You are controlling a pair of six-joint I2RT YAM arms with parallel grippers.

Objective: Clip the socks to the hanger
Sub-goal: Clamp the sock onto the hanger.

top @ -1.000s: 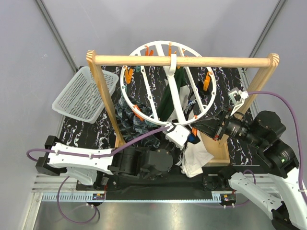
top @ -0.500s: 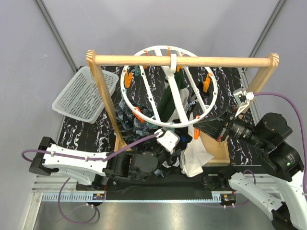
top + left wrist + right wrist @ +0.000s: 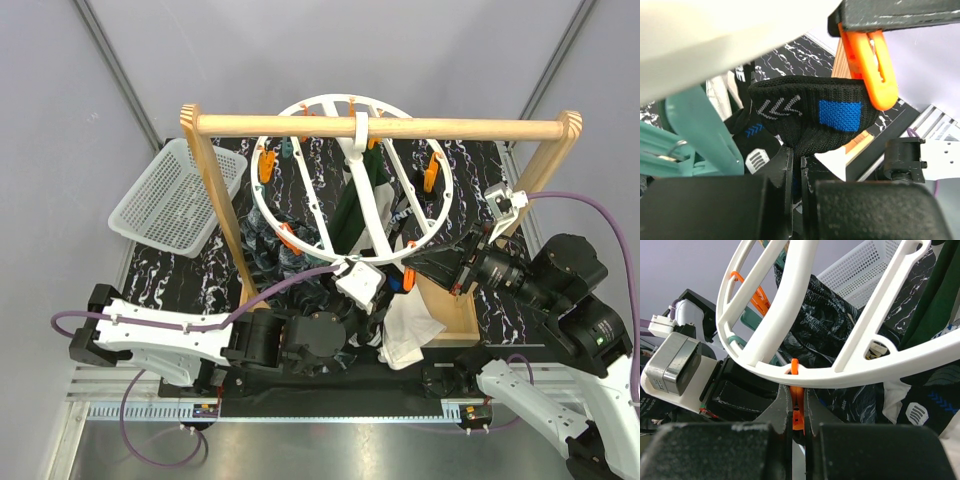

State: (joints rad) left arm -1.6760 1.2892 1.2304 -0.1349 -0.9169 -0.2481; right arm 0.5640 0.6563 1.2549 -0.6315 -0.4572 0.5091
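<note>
The hanger (image 3: pixel 300 232) is a white ring with orange pegs, hooked on the wooden rail (image 3: pixel 450 128). My left gripper (image 3: pixel 797 161) is shut on a black sock (image 3: pixel 805 127) with a blue patch, held up under the ring's near edge. An orange peg (image 3: pixel 871 65) touches the sock's cuff at its right end. My right gripper (image 3: pixel 798 401) is shut on that orange peg (image 3: pixel 796 412) just below the ring (image 3: pixel 790 295). A dark green sock (image 3: pixel 352 205) and a mottled teal one (image 3: pixel 268 245) hang from the ring.
A white mesh basket (image 3: pixel 172 198) sits at the back left. A white cloth (image 3: pixel 405 335) lies on the dark marbled table between the arms. The wooden frame's posts (image 3: pixel 222 215) flank the ring. A teal peg (image 3: pixel 695 132) hangs left of the held sock.
My left gripper dropped back toward the near edge with the sock, then rose again to the ring's near edge. The right arm shifted slightly right at first, then stayed still.
</note>
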